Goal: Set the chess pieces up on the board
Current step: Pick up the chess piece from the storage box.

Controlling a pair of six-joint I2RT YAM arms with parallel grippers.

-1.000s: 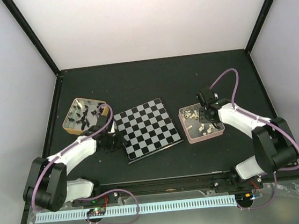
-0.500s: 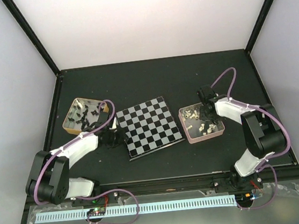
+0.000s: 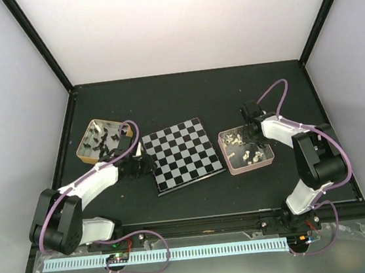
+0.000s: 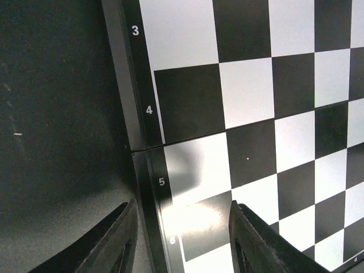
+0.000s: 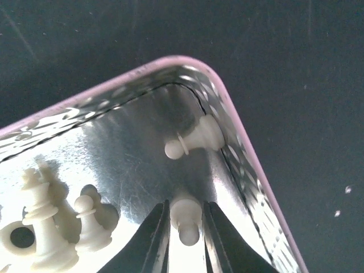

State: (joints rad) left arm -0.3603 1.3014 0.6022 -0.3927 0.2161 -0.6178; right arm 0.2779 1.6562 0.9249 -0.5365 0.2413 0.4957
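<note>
Your left gripper (image 4: 182, 239) low at the left rim of the board (image 3: 181, 155), jaws parted astride it, your right gripper (image 5: 187, 230) right of the board, jaws pinching a white pawn (image 5: 186, 215)

A matte black table (image 3: 184, 97) carries three things. A folding chessboard (image 3: 181, 155) lies flat on it, turned slightly askew. Near the chessboard's left side sits a gold-rimmed tin (image 3: 83, 145). Just beside its right edge sits a pink square tray (image 3: 249, 170).

board (image 3: 183, 155): 1 | pink tray (image 3: 252, 169): 1 | gold tin (image 3: 84, 137): 1
</note>
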